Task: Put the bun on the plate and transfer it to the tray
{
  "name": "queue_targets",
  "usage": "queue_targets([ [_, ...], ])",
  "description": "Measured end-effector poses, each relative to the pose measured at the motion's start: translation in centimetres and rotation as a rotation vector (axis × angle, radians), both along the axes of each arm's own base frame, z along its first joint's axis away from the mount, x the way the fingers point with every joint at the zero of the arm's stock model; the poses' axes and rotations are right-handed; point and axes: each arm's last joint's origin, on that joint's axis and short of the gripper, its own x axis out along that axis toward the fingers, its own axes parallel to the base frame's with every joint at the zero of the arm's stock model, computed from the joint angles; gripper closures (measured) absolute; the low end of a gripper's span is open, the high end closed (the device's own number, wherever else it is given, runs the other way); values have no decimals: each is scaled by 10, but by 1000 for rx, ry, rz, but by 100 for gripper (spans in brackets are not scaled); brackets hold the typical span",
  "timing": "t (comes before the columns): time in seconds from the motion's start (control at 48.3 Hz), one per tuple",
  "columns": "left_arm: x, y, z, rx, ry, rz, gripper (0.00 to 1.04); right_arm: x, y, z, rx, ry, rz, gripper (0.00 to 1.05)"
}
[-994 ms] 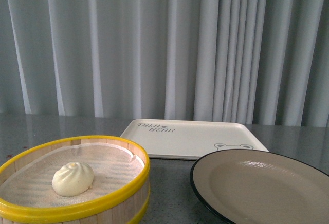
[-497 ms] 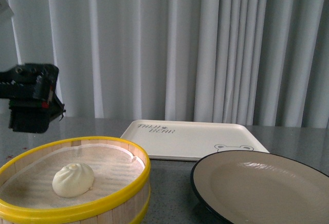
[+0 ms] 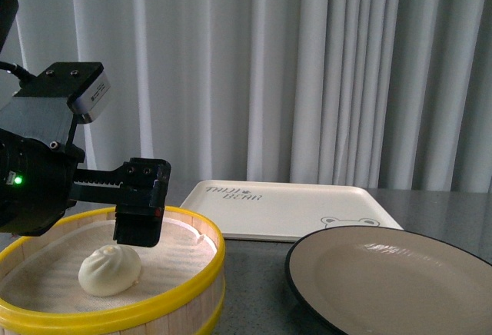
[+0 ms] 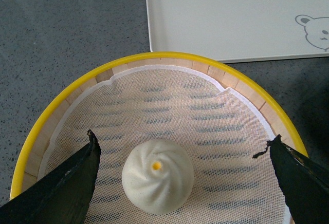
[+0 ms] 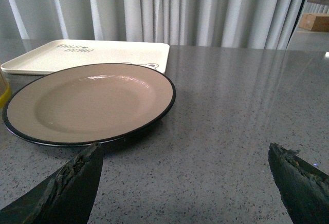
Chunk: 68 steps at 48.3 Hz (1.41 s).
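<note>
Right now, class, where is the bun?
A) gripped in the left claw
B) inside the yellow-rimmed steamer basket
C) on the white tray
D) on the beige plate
B: the bun lies on the mesh inside the steamer basket. The left claw is open, with a finger on either side of the bun and neither touching it. The plate and the tray bear no bun.

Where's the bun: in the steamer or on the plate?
In the steamer. The bun sits on its mesh liner; the plate is bare.
</note>
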Motion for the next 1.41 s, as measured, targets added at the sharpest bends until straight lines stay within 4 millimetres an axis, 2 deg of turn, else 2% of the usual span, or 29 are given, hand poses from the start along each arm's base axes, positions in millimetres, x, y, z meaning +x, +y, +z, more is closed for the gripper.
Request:
queue_targets([
  [0.228, 14, -2, -21, 57, 67, 20, 7, 0, 0, 0, 0, 0, 0, 9],
  [0.87, 30, -6, -39, 107, 129, 41, 7, 0, 0, 0, 0, 0, 0, 9],
  [1.139, 30, -4, -44, 78, 167, 33, 46, 0, 0, 0, 0, 0, 0, 9],
  [1.408, 28, -2, -38, 6, 144, 7, 79, 0, 0, 0, 0, 0, 0, 9],
])
